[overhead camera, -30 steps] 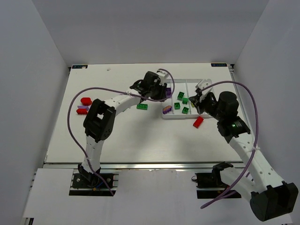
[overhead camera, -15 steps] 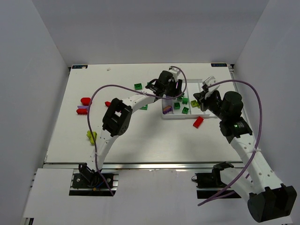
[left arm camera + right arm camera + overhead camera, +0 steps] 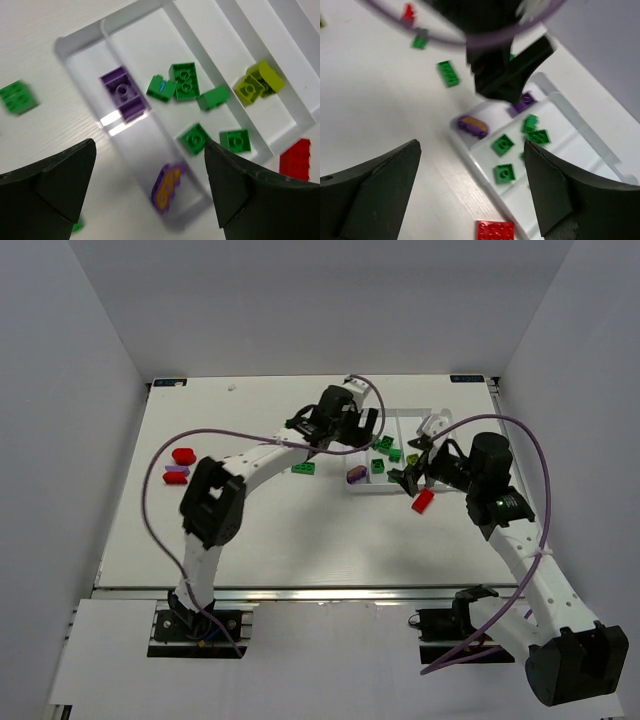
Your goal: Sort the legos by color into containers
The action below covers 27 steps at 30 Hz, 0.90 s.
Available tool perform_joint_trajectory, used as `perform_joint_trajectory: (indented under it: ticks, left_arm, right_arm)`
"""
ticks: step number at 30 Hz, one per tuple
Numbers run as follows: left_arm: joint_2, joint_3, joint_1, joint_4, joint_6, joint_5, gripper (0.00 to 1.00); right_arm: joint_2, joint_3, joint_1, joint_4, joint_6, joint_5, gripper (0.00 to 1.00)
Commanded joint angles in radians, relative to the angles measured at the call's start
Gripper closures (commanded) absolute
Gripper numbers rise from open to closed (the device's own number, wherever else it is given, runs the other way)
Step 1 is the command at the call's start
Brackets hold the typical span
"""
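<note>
The white tray of containers lies at the table's right. In the left wrist view its leftmost compartment holds a purple brick and a purple piece with an orange top. Several green legos fill the second compartment, and yellow-green ones sit in the third. My left gripper hovers open and empty over the tray's far left end. My right gripper is open and empty above the tray's near edge, close to a red lego on the table.
A green lego lies on the table left of the tray. Two red legos and a purple one sit far left. The left arm's purple cable loops over the table. White walls enclose the table.
Both grippers have opened. The left arm swung out over the tray and pulled back a little left. The right gripper moved toward the tray's near edge.
</note>
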Motion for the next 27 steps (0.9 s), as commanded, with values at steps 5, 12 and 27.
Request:
perform_joint_trajectory:
  ticks: [5, 12, 27]
  left_arm:
    - [-0.612, -0.459, 0.049, 0.006, 0.027, -0.149, 0.02]
    - [-0.897, -0.802, 0.089, 0.126, 0.002, -0.154, 0.30]
    - [-1.198, -0.939, 0.106, 0.259, -0.023, -0.338, 0.16]
  right_arm:
    - [0.092, -0.010, 0.162, -0.142, -0.278, -0.351, 0.11]
    - [0.475, 0.235, 0.457, -0.155, -0.254, 0.225, 0.14]
    - [1.309, 1.128, 0.485, -0.408, -0.195, 0.373, 0.11]
